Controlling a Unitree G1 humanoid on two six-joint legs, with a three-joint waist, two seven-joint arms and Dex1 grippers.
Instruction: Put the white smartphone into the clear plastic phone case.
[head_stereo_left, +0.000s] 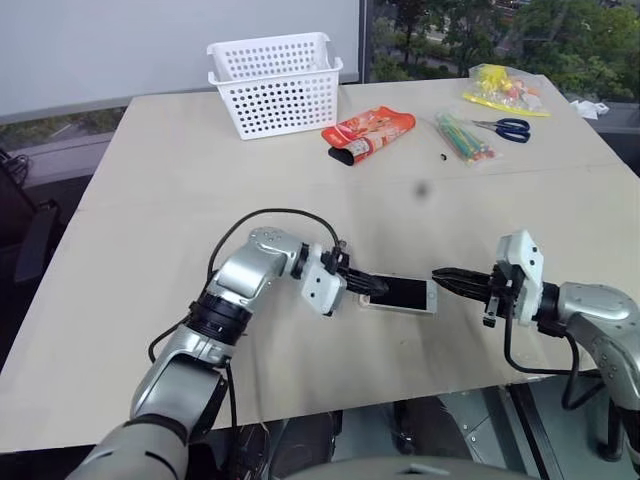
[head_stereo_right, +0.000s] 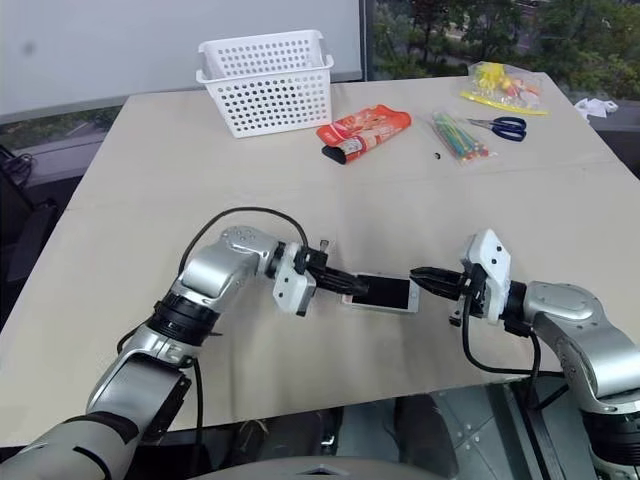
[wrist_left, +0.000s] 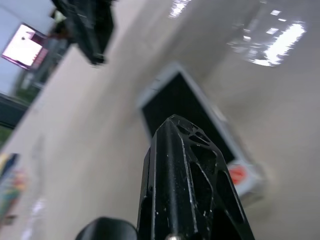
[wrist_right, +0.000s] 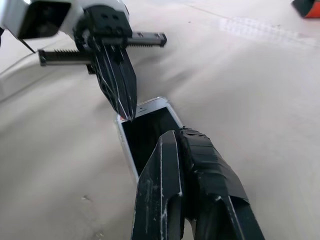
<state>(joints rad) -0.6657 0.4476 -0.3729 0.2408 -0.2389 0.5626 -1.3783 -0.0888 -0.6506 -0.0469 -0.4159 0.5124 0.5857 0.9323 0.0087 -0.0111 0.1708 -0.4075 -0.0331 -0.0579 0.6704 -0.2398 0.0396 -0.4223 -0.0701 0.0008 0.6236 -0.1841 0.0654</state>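
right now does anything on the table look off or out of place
Nothing is spilled or damaged. The white flat smartphone with the dark screen lies flat on the tan wooden table between the shut left claw and the shut right claw.

Soft daylight from the windows behind the pale beige wooden table (head_stereo_left: 150, 200) keeps shadows faint, with white glare on its surface and a blurry white smartphone with a dark screen (wrist_left: 187, 107) in the left wrist view.

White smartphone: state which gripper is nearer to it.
Left. The left gripper is at one end of the white smartphone, apparently touching; the right gripper hovers just off the other end.
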